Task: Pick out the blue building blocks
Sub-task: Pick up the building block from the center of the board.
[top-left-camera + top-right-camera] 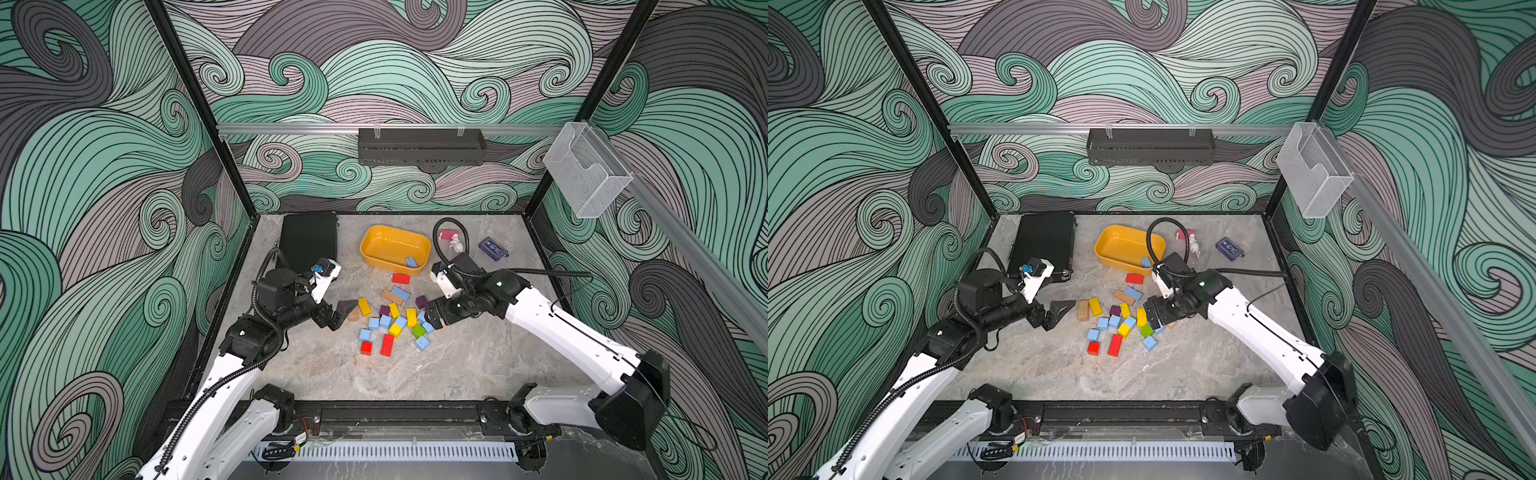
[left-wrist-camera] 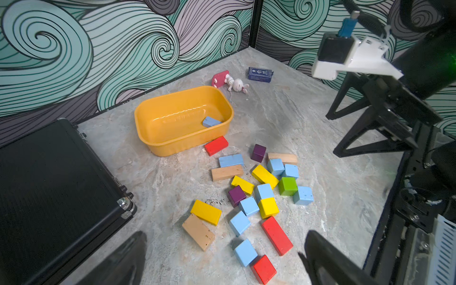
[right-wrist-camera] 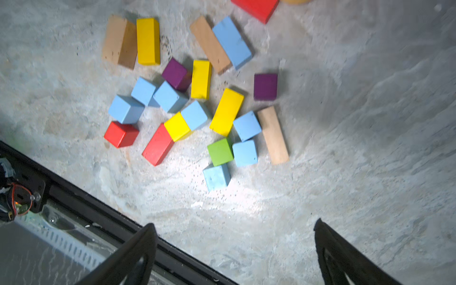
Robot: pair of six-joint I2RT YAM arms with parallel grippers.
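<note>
1. Looking down, you see both hands with jaws spread wide and nothing between them: the left hand at one edge of the block pile, the right hand at the opposite edge.
2. Most blue building blocks lie loose on the surface, mixed among other coloured blocks.
3. One blue block lies inside the yellow tub. A blue brick lies against a wooden brick, between tub and pile.
</note>
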